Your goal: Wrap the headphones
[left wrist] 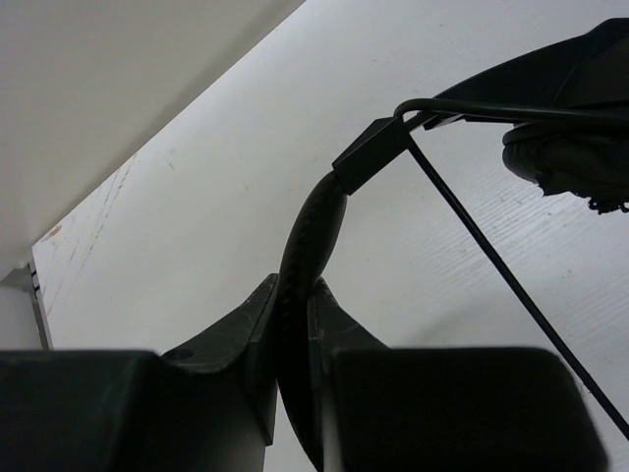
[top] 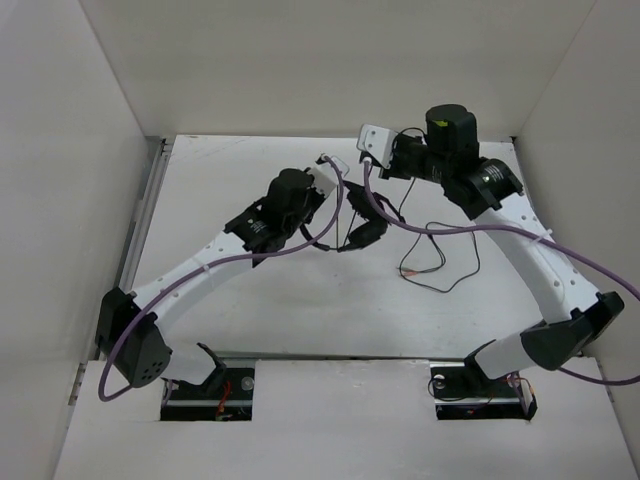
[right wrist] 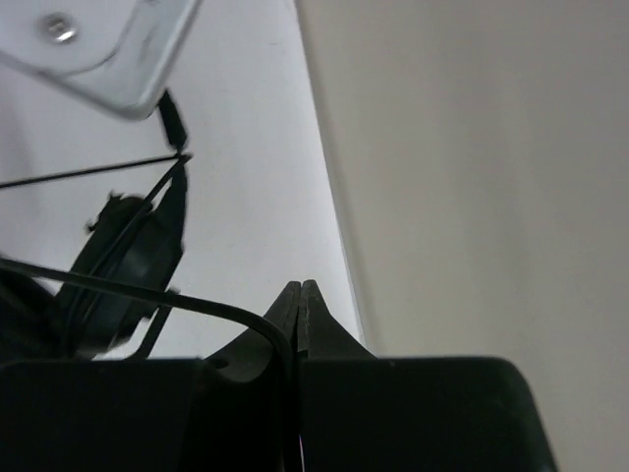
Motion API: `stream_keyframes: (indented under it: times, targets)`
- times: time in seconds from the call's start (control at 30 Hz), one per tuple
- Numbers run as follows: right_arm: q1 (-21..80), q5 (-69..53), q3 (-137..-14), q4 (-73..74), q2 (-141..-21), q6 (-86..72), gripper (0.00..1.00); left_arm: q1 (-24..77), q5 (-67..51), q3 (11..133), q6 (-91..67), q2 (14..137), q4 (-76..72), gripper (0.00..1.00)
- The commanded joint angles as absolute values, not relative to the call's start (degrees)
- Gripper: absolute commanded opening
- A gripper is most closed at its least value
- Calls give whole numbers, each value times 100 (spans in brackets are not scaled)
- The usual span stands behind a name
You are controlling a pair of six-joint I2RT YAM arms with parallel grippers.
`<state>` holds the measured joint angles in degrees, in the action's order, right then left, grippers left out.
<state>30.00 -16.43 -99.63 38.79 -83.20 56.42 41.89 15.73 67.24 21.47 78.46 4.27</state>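
The black headphones hang above the table between the two arms. My left gripper is shut on their padded headband; in the top view this gripper sits just left of them. One earcup shows at the upper right, and the thin cord runs down from it. My right gripper is shut, and the cord curves into the seam between its fingers. An earcup hangs to its left. From above, the right gripper is behind the headphones. The slack cord lies looped on the table.
White walls enclose the table on the left, back and right. Purple arm cables cross above the table near the headphones. The left arm's white camera mount is close to the right gripper. The cord's plug end rests mid-table.
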Motion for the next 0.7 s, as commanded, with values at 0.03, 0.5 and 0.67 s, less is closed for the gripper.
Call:
stream_keyframes:
  times: [0.03,0.5,0.67]
  targets:
    - [2975,-1178,-9678,1751,-8305,5116,0,4390,1363,7163,2066,7717,589,0]
    - [2650,-1450,-9185,773,-8578,3393,0,5145,1002,8340,1899,8068,949,0]
    - [2334,-1599,-8974,642,-8534,3217,0,5260,949,8543,1881,8095,1002,0]
